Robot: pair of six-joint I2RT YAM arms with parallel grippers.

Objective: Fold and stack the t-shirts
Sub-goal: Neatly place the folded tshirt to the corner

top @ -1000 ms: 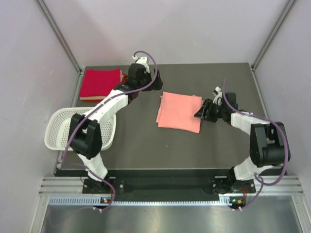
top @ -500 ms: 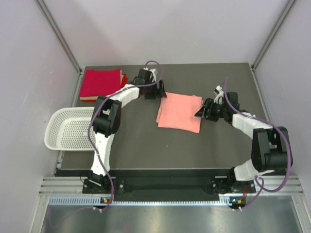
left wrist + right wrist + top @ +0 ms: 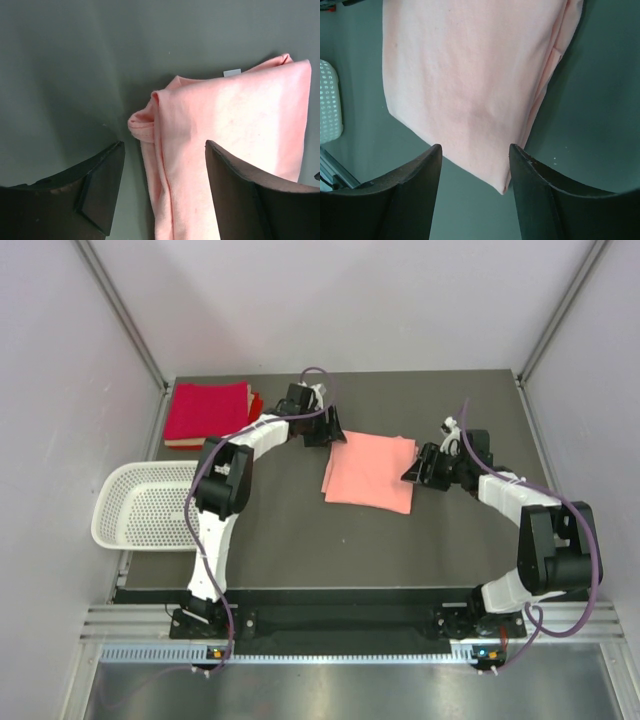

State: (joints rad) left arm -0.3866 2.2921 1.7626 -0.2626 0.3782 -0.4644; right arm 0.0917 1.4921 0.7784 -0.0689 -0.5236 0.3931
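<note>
At opposite edges of the pink t-shirt [image 3: 370,475], left hand [image 3: 332,432] and right hand [image 3: 410,473] gape, holding nothing

pale lilac walls [image 3: 350,300] enclose a dark grey table [image 3: 300,540]; metal rail [image 3: 340,625] along near edge.

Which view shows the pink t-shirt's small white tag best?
The left wrist view: the white tag sticks out at the pink t-shirt's edge. The top view is too small for it; the right wrist view shows only cloth.
</note>
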